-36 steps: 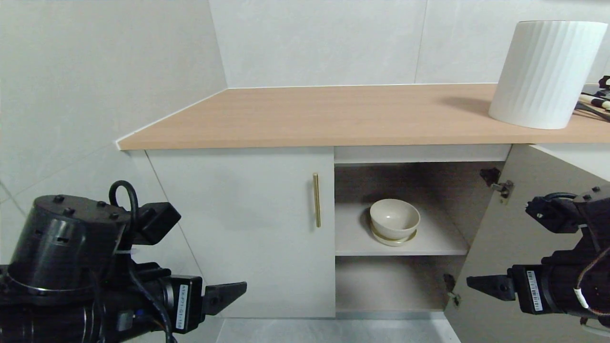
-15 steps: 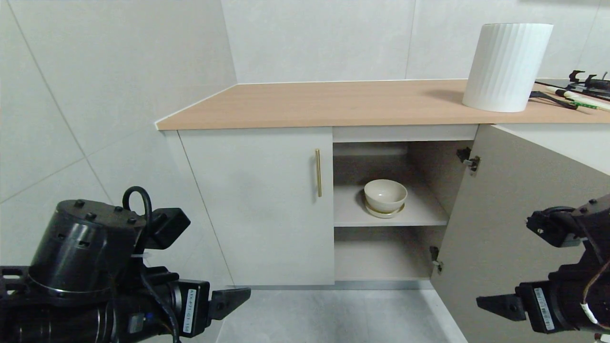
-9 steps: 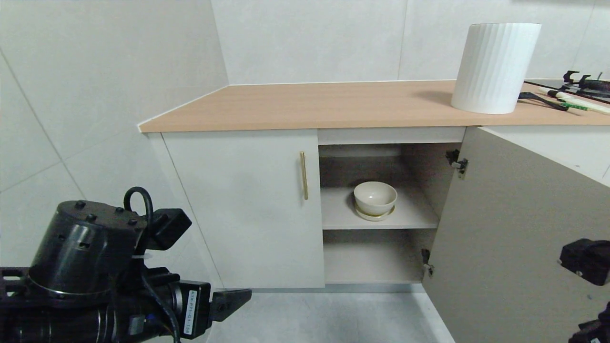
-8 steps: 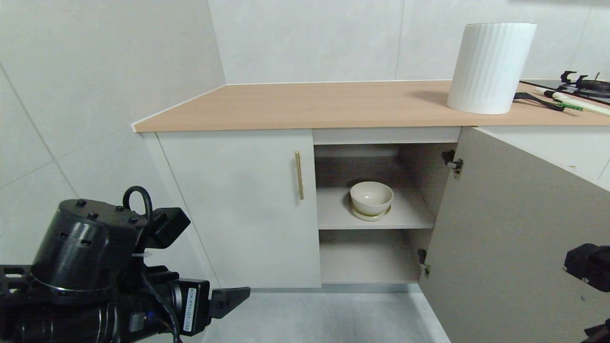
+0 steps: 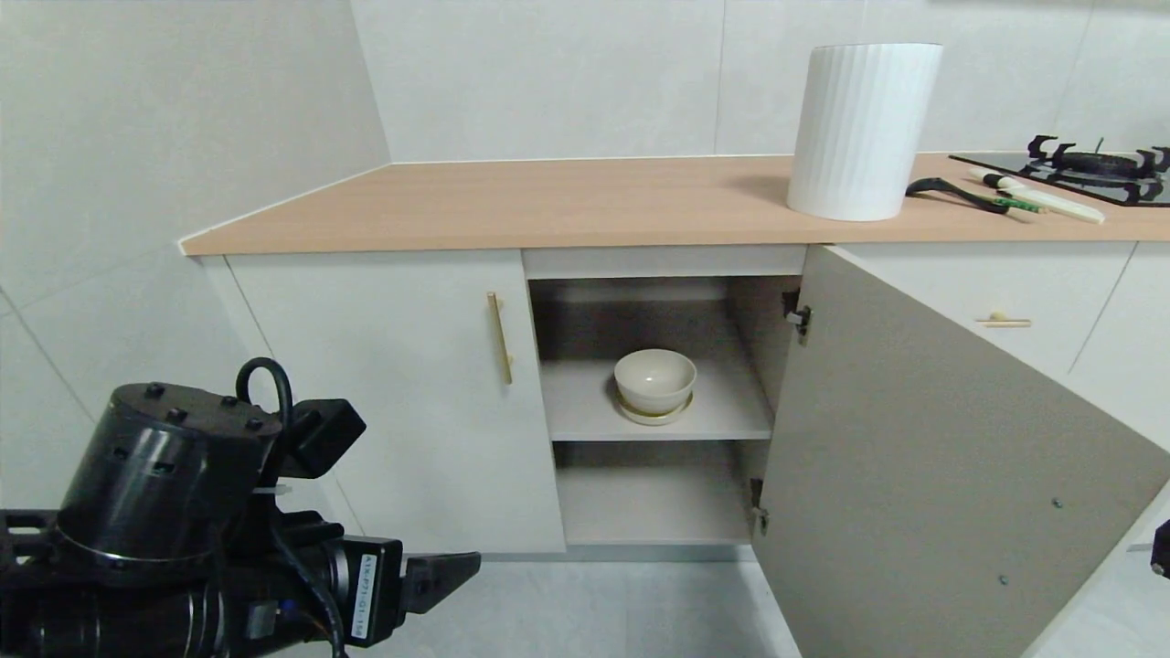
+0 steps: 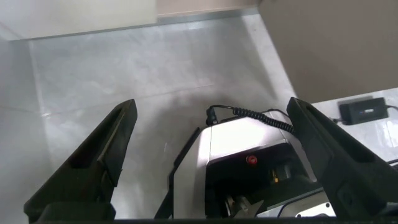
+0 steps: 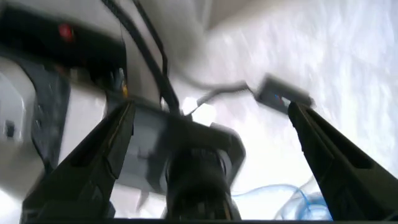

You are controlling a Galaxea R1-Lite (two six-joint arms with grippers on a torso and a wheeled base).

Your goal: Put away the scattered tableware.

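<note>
Lower left of the head view: the left arm [image 5: 164, 512] is matte black, with a drum-shaped joint [image 5: 155, 466] dotted with screws [image 5: 151, 390], a looped black cable [image 5: 265, 384] and a white printed label [image 5: 364, 594]. The left gripper [image 6: 208, 149] and right gripper [image 7: 211, 155] have black wedge-shaped fingers [image 6: 93, 165].

L arm [image 5: 164, 512] sits low at near left, forearm approx level, wrist pointing right. L gripper [image 6: 211, 109]: fingers [image 6: 93, 165] spread wide apart, nothing btwn them. R gripper [image 7: 211, 109]: also spread wide, fingers [image 7: 93, 162] holding nothing. Dark bit of R arm [image 5: 1162, 548] at near right edge, low.
</note>
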